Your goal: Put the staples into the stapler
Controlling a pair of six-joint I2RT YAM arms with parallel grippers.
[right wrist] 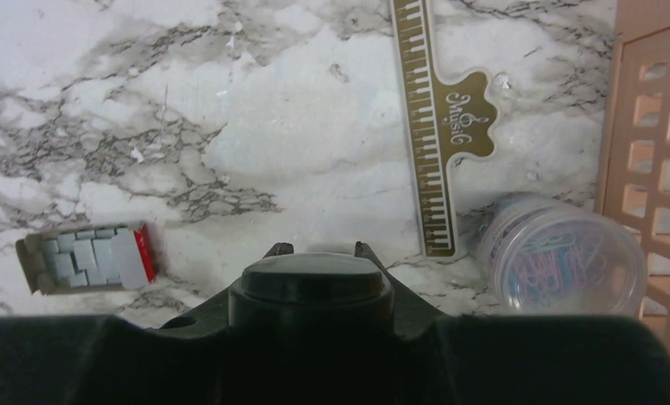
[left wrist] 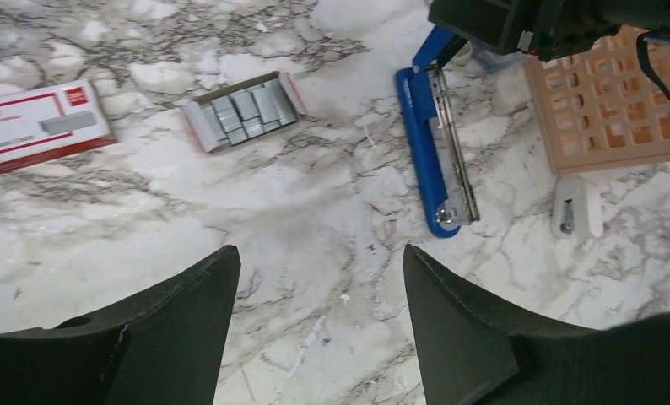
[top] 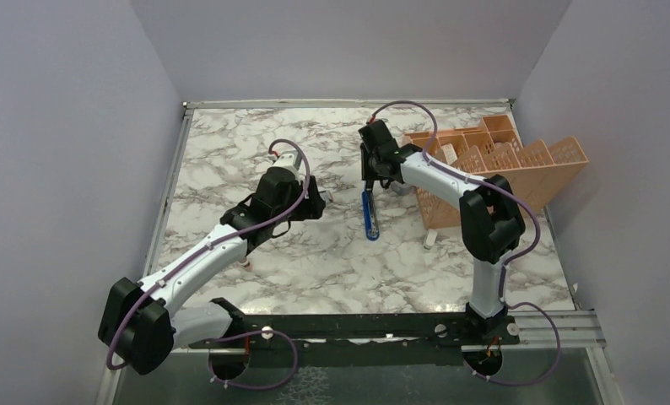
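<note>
**Marble table: what's lying on it**

White marble-look table w/ grey veins. Blue stapler near centre, lying approx 12–6, base flat on the top, metal channel showing. At its 9 o'clock, apart from it, is a small open tray packed w/ grey staples. Further toward 9 is a flat red & white box. At 3 o'clock stands a peach lattice basket. A small white block lies just off the basket's 6 o'clock edge. A clear round tub of coloured paper clips sits right by the basket's 9 o'clock side. A gold ruler w/ piano-key print runs 12–6, its near end just beside the tub.
</note>
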